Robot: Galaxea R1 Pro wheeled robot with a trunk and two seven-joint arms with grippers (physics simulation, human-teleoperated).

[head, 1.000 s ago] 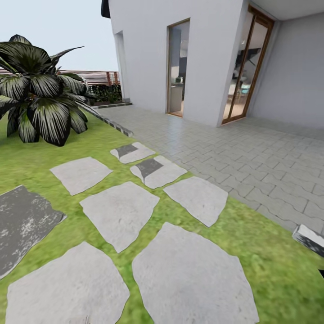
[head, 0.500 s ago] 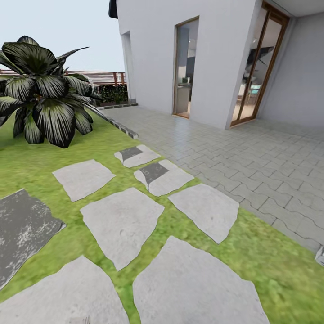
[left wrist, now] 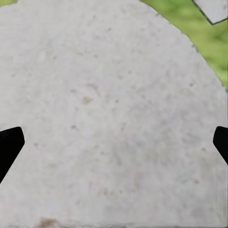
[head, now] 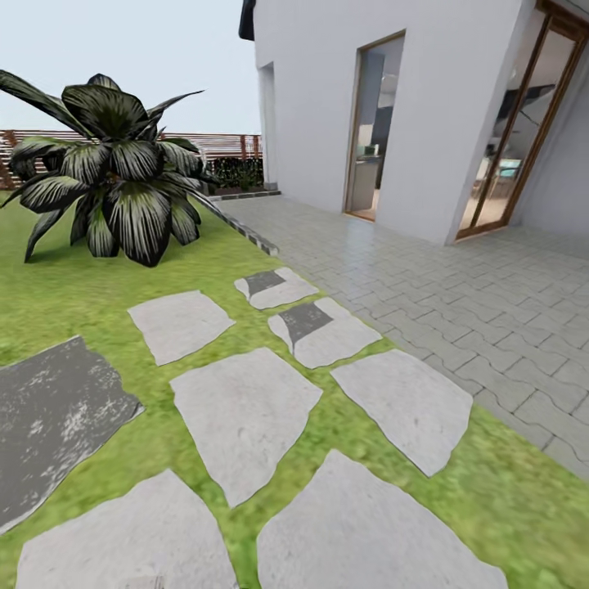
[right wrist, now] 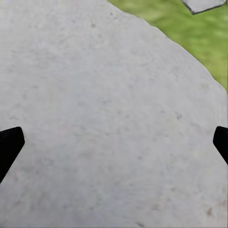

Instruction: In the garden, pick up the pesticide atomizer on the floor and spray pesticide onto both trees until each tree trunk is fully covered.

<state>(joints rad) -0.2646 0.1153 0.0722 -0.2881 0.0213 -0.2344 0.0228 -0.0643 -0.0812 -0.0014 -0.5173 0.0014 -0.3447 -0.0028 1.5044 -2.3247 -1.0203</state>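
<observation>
Both wrist cameras are giving me what my head camera is not: the left gripper (left wrist: 114, 142) and right gripper (right wrist: 114, 142), each spread wide and grasping nothing, black fingertips (left wrist: 10, 142) hanging over a pale grey stone slab (left wrist: 109, 118) with green grass lawn (right wrist: 190, 33) beyond it. Ahead I'm seeing a dark-leaved palm (head: 114, 180), brown slat fence (head: 221, 146) and white house wall (head: 458, 98).

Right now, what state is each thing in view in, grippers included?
Left gripper: open, empty, over a grey paving slab.
Right gripper: open, empty, over a grey slab.
House door: open.
Palm: upright on the lawn.
</observation>
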